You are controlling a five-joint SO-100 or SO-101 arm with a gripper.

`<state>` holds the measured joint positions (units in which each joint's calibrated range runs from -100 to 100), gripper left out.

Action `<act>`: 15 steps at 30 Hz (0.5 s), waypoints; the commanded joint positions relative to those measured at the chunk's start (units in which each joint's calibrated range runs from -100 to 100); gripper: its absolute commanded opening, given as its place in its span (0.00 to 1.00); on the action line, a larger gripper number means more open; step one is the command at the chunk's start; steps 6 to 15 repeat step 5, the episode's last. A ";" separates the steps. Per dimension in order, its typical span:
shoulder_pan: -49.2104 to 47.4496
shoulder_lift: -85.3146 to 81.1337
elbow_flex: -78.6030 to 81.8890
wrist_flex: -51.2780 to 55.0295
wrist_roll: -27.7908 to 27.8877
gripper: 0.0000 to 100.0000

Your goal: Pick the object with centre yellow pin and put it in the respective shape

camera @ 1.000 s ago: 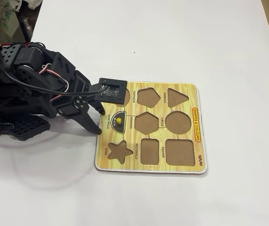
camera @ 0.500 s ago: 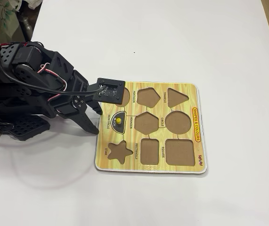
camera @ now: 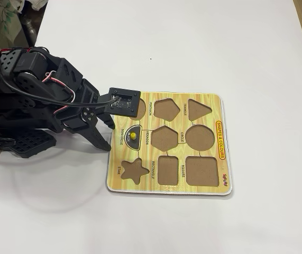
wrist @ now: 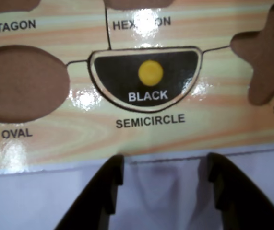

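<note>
Bare white table (camera: 193, 42) lies open all round the puzzle board (camera: 222, 159) — only the arm (camera: 34, 95) crowds its left edge.

In the wrist view, the black piece (wrist: 145, 75) reads BLACK. The puzzle board (wrist: 55, 139) prints SEMICIRCLE under it, OVAL at lower left, PENTAGON and HEXAGON partly cut off along the top edge, "STA" at right. In the fixed view, its right edge reads SHAPES & COLOURS.

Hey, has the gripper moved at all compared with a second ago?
No. In the fixed view the gripper is where it was a second ago, its tips still right beside the puzzle board's left edge.
</note>
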<state>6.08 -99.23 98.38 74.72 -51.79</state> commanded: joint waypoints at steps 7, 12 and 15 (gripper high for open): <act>0.07 1.07 0.18 0.99 0.23 0.20; 0.07 1.07 0.18 0.99 0.23 0.20; 0.07 1.07 0.18 0.99 0.23 0.20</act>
